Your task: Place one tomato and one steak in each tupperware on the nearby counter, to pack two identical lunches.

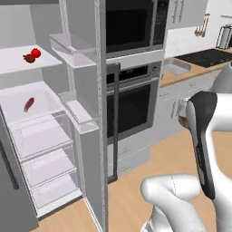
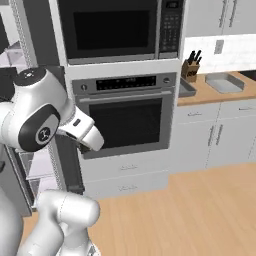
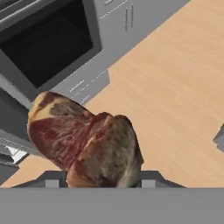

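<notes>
Steak: red-brown marbled slab with a pale fat edge, seen close in the hand view, gripped in the end effector; finger tips mostly hidden behind the meat. It hangs above the wooden floor in front of the oven.

Second steak: dark red, lying on a middle shelf of the open fridge.

Tomatoes: two on the upper fridge shelf, touching or nearly so; one bright red, one darker just beside it.

Tupperware: one grey tray on the counter, right of the knife block; another tray at the counter's left end, next to the oven column, partly cut off. In the left base view one tray sits on the same counter. Contents too small to tell.

Oven column: microwave above, oven below, drawers under it.

Arm: the white arm reaches across in front of the counter cabinets; in the right base view its wrist points at the oven door.

Fridge door: swung open, with clear bins on it.
</notes>
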Robot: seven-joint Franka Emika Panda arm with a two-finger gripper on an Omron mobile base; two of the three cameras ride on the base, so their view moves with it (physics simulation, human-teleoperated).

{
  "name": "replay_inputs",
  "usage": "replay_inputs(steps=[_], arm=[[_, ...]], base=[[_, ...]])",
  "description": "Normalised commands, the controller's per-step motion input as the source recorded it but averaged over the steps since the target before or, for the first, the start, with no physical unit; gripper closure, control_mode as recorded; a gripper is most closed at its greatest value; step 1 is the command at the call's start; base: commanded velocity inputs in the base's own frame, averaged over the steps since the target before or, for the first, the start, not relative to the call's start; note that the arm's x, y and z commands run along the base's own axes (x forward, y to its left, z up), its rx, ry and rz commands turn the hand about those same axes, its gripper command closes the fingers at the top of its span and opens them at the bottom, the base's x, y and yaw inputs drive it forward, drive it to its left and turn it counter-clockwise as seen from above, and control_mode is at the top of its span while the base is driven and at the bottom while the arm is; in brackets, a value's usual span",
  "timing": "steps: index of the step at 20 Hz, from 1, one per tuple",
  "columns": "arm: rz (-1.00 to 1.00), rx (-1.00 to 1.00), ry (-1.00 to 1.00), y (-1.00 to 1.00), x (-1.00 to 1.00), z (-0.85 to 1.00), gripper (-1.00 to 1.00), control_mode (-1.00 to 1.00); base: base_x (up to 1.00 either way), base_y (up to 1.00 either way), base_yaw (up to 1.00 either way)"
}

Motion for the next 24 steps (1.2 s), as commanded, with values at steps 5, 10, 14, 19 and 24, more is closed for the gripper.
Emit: replay_inputs(steps=[5,10,14,19,24], arm=[[0.0,0.0,0.0,0.0,0.0,0.0,1.0,1.0],[0.0,0.0,0.0,0.0,0.0,0.0,1.0,1.0],[0.0,0.0,0.0,0.0,0.0,0.0,1.0,1.0],[0.0,0.0,0.0,0.0,0.0,0.0,1.0,1.0],[0.0,0.0,0.0,0.0,0.0,0.0,1.0,1.0]], base=[[0.34,-0.51,-0.37],[0.86,-0.29,-0.21],[1.0,-0.2,-0.14],[1.0,-0.25,-0.05],[1.0,-0.35,0.0]])
